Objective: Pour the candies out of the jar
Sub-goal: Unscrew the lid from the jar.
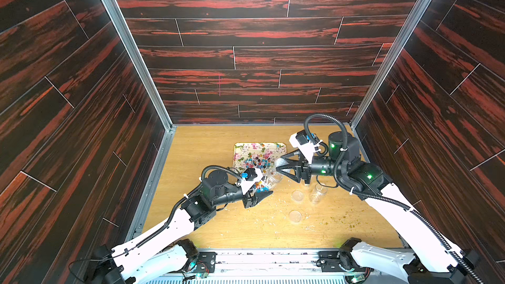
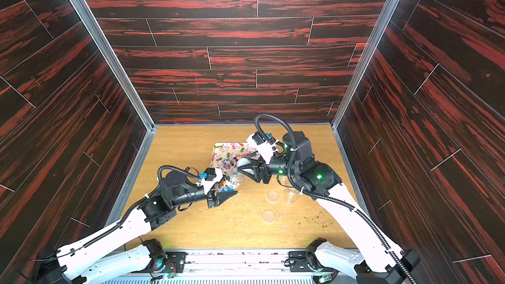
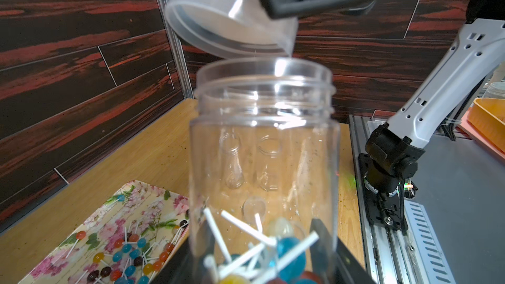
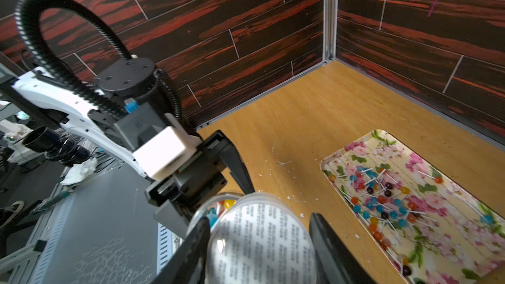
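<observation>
My left gripper [image 3: 263,241] is shut on a clear plastic jar [image 3: 262,146], gripping its lower body. The jar's mouth is open and tilts toward the right arm in both top views [image 1: 273,177] [image 2: 236,177]. Several candies [image 3: 289,252], round balls on white sticks, lie at its bottom. My right gripper [image 4: 259,222] is shut on the clear lid [image 4: 262,241], held just off the jar's mouth [image 3: 218,23]. More candies [image 4: 382,203] lie spread on the flowered tray [image 4: 382,146], which sits just behind the jar [image 1: 259,146].
A second clear jar [image 1: 318,192] and two clear round lids [image 1: 297,195] [image 1: 295,216] sit on the wooden table toward the right arm. Pale crumbs and flecks are scattered over the table front. Dark walls close in three sides.
</observation>
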You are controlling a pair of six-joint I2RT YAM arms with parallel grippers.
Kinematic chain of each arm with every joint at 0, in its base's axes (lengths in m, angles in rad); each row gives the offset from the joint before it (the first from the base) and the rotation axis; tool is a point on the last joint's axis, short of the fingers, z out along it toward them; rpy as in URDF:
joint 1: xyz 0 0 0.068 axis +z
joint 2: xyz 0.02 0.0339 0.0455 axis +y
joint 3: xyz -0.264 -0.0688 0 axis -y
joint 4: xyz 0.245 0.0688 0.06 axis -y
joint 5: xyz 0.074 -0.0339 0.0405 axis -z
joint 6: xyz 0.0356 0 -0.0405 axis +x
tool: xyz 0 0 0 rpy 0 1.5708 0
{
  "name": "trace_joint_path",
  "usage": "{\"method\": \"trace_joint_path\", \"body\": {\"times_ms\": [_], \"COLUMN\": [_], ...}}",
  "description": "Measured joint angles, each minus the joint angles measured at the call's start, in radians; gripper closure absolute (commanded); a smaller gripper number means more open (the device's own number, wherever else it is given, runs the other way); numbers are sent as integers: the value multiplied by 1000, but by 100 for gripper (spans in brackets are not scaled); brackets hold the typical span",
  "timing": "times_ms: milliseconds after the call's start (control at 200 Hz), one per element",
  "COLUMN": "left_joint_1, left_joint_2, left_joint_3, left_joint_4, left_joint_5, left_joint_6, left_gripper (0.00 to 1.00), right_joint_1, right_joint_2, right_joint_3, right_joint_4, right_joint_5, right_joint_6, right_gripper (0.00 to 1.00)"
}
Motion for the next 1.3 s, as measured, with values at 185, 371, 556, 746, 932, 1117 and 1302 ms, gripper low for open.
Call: {"method": "trace_joint_path", "body": {"times_ms": [185,371,556,746,932,1117,1302], "left_joint_1": [0,0,0,0,0,0,0], "left_joint_2": [-13,-26,-35,-49,-50,-50,-60], "left_joint_3": [0,0,0,0,0,0,0], "left_joint_4": [-5,-14,-24,-35,-44,-50,-62], "left_joint_5": [-1,-4,-7,-8,-8,-8,-8], "left_joint_6": [0,0,0,0,0,0,1], "left_gripper": [46,46,46,46,46,46,46], "right_joint_1": [-28,-45,-46,-47,-47,-47,-35], "right_joint_2": [-40,-95,-112,-112,-112,-77,-12], "right_joint_3": [-16,-88,-206,-346,-472,-576,-692], "right_joint_4": [-16,-13,1,46,137,246,395], "right_joint_5": [26,55,95,137,182,220,261], "right_joint_6": [1,9,33,69,124,176,243], "right_gripper": [44,44,44,44,44,44,44]}}
